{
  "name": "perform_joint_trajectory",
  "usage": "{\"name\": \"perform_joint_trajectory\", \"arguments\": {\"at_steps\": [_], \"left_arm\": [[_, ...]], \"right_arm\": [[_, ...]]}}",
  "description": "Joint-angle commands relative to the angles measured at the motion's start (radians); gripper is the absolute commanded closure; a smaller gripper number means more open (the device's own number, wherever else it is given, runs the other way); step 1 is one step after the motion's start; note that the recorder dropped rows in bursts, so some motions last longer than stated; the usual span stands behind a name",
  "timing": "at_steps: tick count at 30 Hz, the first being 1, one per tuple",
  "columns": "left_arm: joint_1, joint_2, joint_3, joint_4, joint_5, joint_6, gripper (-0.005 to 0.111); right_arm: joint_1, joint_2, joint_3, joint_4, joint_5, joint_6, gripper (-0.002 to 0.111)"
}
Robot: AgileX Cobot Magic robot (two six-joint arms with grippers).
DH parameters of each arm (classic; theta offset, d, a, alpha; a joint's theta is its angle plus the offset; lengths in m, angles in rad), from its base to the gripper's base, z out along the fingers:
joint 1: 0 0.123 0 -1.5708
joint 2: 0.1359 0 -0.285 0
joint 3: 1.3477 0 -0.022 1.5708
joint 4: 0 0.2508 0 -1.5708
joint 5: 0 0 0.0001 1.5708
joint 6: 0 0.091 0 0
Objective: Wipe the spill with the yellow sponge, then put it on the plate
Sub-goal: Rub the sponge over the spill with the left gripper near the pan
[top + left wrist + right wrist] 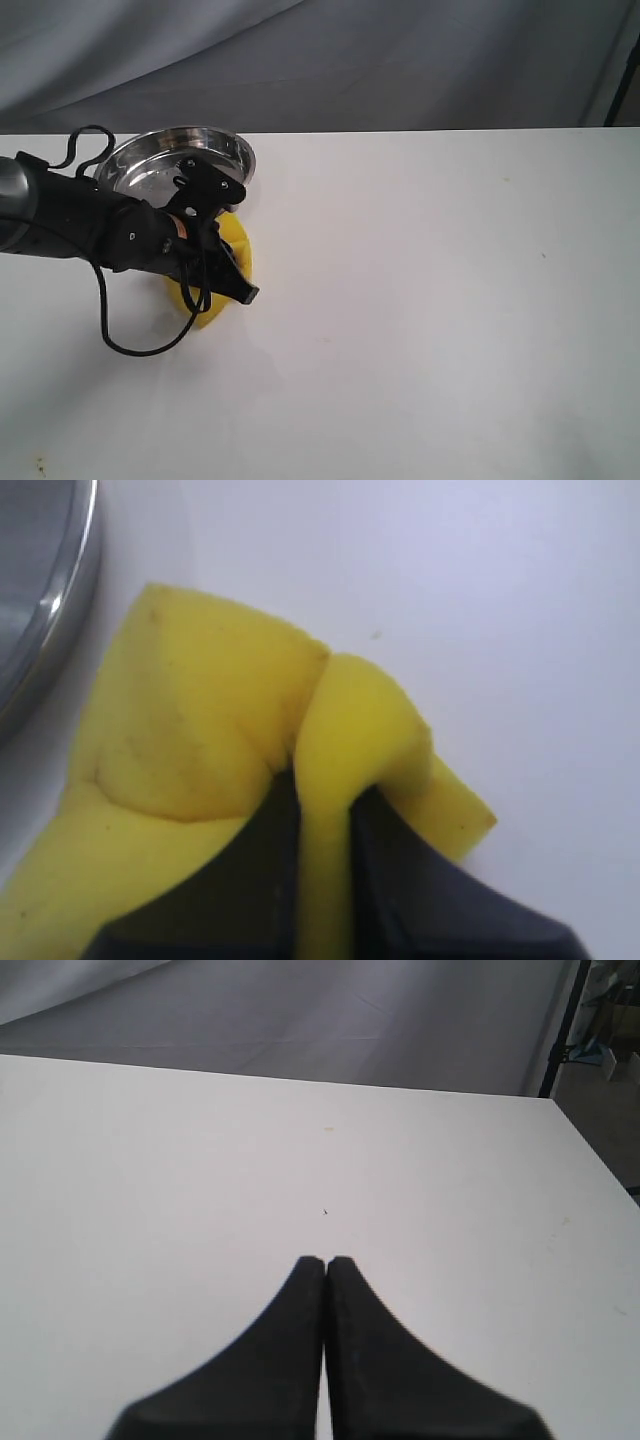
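Note:
The yellow sponge [232, 262] sits pressed on the white table just in front of the plate [222, 147]. My left gripper [228, 285] is shut on the sponge, its black fingers pinching a squeezed fold of foam [325, 820]. In the left wrist view the sponge [200, 740] bulges around the fingers and the plate's steel rim [60, 620] curves close beside it. The spill is not visible; the sponge and arm cover the table there. My right gripper [326, 1260] hovers shut over bare table, holding nothing, and is outside the exterior view.
A black cable [135, 345] loops from the left arm down onto the table. A grey cloth backdrop [320, 60] hangs behind the table's far edge. The table's right edge [590, 1160] shows in the right wrist view.

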Motion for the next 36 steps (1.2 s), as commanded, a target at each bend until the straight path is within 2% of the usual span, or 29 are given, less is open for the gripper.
{"name": "perform_joint_trajectory", "arguments": {"at_steps": [1, 7, 13, 18, 23, 36], "left_arm": [[-0.016, -0.077, 0.015, -0.015, 0.029, -0.012, 0.107], [-0.016, -0.157, 0.015, -0.015, -0.030, -0.014, 0.107], [-0.016, -0.160, 0.015, -0.015, -0.087, -0.014, 0.107], [-0.016, -0.119, 0.015, -0.015, -0.087, -0.014, 0.107], [-0.016, -0.065, 0.015, -0.019, -0.164, -0.019, 0.107], [-0.016, 0.022, 0.015, -0.019, -0.257, -0.042, 0.107]], "right_arm": [[0.001, -0.004, 0.004, 0.004, -0.001, -0.002, 0.108], [0.001, -0.004, 0.004, 0.004, -0.001, -0.002, 0.108], [0.001, -0.004, 0.004, 0.004, -0.001, -0.002, 0.108], [0.001, -0.004, 0.004, 0.004, -0.001, -0.002, 0.108], [0.001, -0.004, 0.004, 0.004, -0.001, -0.002, 0.108], [0.001, -0.004, 0.004, 0.004, -0.001, -0.002, 0.108]]}}
